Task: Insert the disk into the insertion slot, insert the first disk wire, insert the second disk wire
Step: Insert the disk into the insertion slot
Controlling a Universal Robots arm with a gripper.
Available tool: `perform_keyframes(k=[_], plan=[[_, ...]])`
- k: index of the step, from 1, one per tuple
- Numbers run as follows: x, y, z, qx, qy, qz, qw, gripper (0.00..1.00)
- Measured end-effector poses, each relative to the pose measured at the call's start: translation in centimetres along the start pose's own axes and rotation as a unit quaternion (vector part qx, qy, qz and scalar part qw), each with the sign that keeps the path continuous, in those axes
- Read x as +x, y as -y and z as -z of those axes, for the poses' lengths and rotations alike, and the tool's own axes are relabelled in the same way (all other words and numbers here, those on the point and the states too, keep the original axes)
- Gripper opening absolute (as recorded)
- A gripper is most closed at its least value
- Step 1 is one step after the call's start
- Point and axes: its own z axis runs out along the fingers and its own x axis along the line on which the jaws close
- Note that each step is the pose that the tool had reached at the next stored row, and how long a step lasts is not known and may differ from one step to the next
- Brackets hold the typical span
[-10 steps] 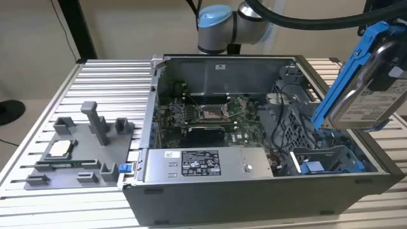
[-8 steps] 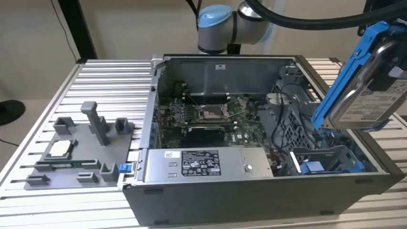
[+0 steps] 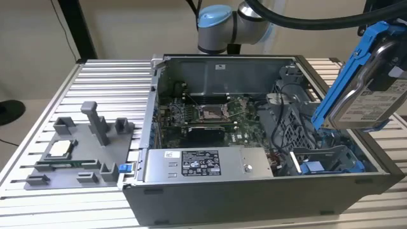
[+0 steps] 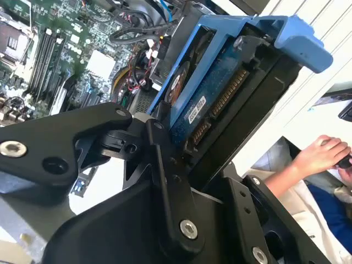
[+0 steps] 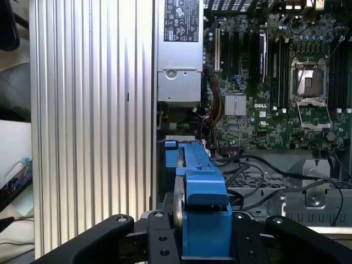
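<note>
Exterior view: disk [image 3: 372,105] tilted abv slot [image 3: 321,160], partly cut off

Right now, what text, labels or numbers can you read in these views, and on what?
Nothing I can quote.
On the disk: white label, print too small.
On the disk's circuit board, in the second wrist view: small white sticker, blurred.
On the power-supply box: label with symbols and fine print, too small.
On the motherboard: a white brand mark, not quoted; other print too small.

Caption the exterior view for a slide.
End effector holds the disk tilted above the open computer case, near the insertion slot.
</note>
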Motion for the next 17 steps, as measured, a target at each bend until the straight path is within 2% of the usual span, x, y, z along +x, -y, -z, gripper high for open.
perform_keyframes(k=[4, 14, 17], plan=[[0.0, 0.01, -0.11, 0.0, 0.0, 0.0, 1.0, 0.0], [0.45, 0.24, -1.63, 0.0, 0.0001, 0.0, 1.0, 0.0], [0.47, 0.27, -1.81, 0.0, -0.0001, 0.0, 1.0, 0.0]])
